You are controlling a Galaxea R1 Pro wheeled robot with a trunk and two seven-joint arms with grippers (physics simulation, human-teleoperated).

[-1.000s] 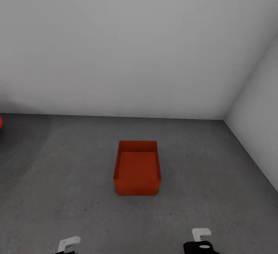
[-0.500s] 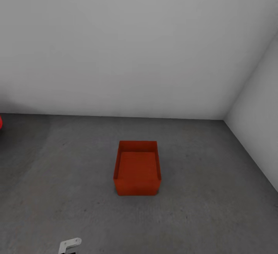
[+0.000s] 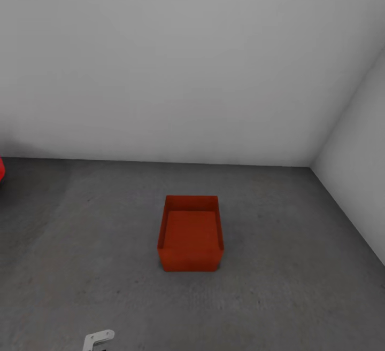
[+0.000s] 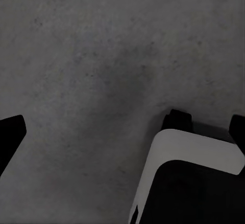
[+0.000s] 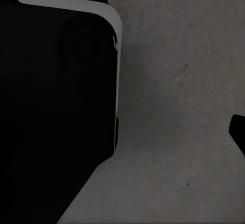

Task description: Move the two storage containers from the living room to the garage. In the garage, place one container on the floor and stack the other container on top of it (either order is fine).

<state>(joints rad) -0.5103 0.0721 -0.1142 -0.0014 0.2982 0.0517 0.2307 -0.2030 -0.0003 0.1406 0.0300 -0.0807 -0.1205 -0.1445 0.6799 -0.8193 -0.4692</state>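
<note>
Left claw, maybe empty, before container.

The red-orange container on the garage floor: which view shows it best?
The head view: the storage container sits whole and upright on the dark grey floor, open top facing up, near the wall corner. Both wrist views look at floor and robot parts instead.

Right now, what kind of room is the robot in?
Probably a garage or a bare utility room: a dark grey concrete-like floor, plain pale walls meeting in a corner, and no furniture in view. One red-orange open bin sits on the floor.
</note>
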